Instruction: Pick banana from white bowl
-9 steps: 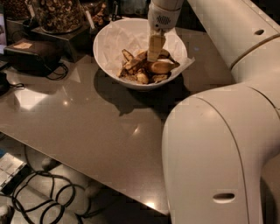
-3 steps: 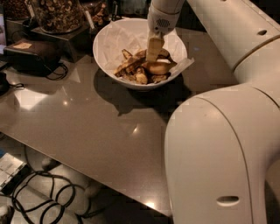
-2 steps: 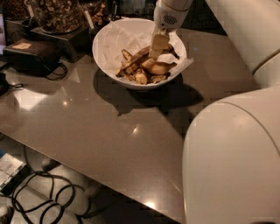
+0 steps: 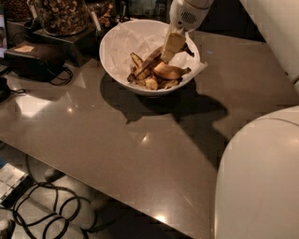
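Banana: long and dark, lying slantwise in the white bowl at upper centre of the frame, and its upper end runs right under the gripper.
Gripper: down inside the bowl, tip at the banana's upper end, just above the plump yellow piece. Clamped or loose? Clamped.
Step in hand: looks like lifting the banana, already gripped.
Doing it well: the grip should straddle the slim dark fruit only, not the plump piece beside it. Overripe fruit is likely soft, so squeeze gently. Then lift straight up, because the crinkled paper could drag along, and a banana held by one end may swing or slip.
Watch out: the small scraps lying against the banana could ride up with it.
Hidden: the contact point itself, covered by the gripper body, and the banana's upper end with it.
Cut off: the arm leaves the top edge, and the robot's white shell fills the lower right.
Hard to make out: the jar at upper left is dim, and it is unclear where the banana ends and the scraps begin.
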